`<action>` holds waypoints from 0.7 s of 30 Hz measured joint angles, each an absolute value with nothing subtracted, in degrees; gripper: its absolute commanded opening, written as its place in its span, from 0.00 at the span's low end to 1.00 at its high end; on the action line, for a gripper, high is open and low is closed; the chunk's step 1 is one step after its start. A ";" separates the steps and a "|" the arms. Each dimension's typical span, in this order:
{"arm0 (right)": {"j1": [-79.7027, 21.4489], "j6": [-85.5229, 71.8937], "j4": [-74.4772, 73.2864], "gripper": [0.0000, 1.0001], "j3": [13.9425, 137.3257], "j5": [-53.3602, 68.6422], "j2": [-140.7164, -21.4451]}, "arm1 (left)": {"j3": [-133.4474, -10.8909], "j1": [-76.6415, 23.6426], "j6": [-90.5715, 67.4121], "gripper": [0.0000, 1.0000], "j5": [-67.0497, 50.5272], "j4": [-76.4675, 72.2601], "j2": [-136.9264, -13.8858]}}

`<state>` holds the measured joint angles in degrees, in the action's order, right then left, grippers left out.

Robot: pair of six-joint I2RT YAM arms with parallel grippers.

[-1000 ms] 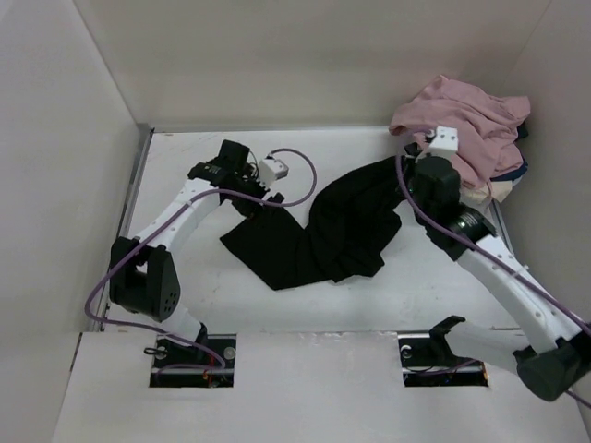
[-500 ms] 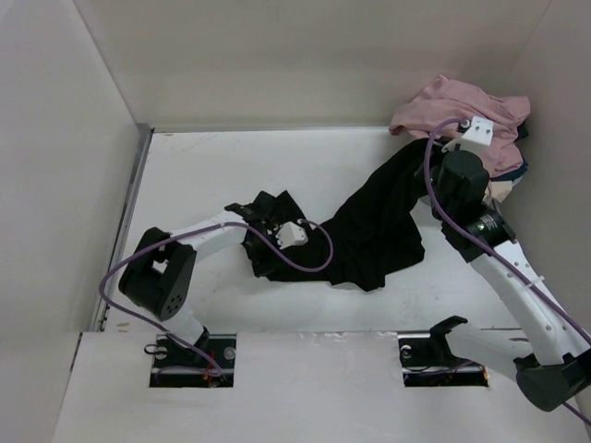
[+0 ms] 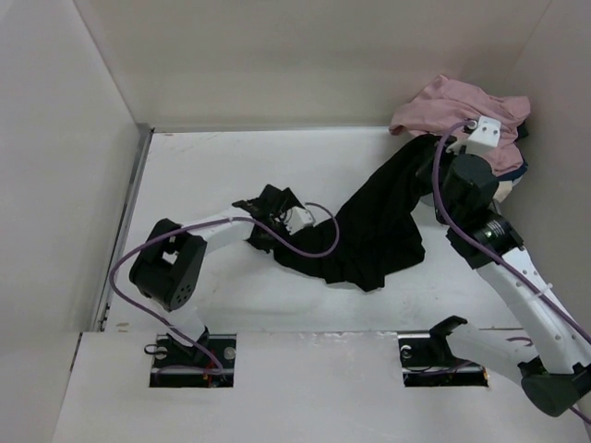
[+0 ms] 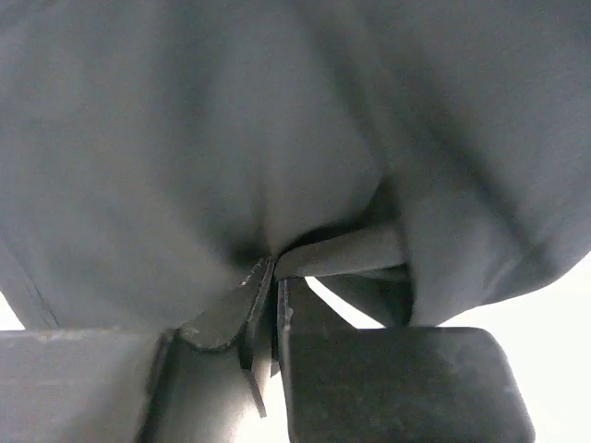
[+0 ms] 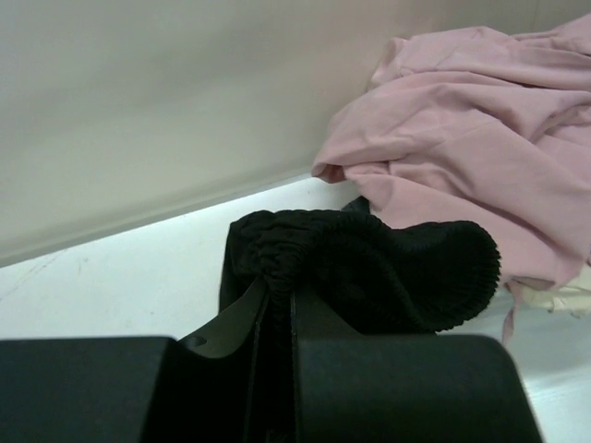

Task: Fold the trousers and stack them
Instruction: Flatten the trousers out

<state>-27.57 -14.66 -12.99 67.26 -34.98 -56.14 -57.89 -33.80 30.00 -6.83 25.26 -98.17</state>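
Observation:
The black trousers (image 3: 379, 221) lie stretched slantwise over the white table, from the middle to the back right. My left gripper (image 3: 275, 231) is at their near-left end. In the left wrist view it (image 4: 275, 263) is shut, pinching a fold of the black cloth (image 4: 277, 138), which fills that view. My right gripper (image 3: 432, 159) holds the far end up beside the pink pile. In the right wrist view it (image 5: 282, 288) is shut on the bunched ribbed waistband (image 5: 369, 263).
A dusty-pink garment (image 3: 462, 106) (image 5: 480, 138) is heaped in the back right corner, over navy and cream cloth (image 3: 512, 175). Pale walls close in the table at the back and both sides. A metal rail (image 3: 138, 185) runs along the left edge.
The left gripper came down from the back left onto the trousers' near-left end and shut on the cloth. The right arm drew the waistband further toward the back right, stretching the trousers.

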 measured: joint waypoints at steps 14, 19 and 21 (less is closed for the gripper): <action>-39.48 -4.62 -3.57 0.00 82.98 -27.68 -66.37 | -103.94 19.59 24.77 0.00 -4.73 29.12 -82.50; -47.59 -2.39 4.71 0.00 83.90 -25.28 -61.71 | -120.40 17.30 23.05 0.00 -6.76 29.02 -79.20; -52.27 -1.54 8.80 0.00 84.36 -22.33 -60.77 | -127.74 17.91 22.09 0.00 -6.92 28.80 -81.25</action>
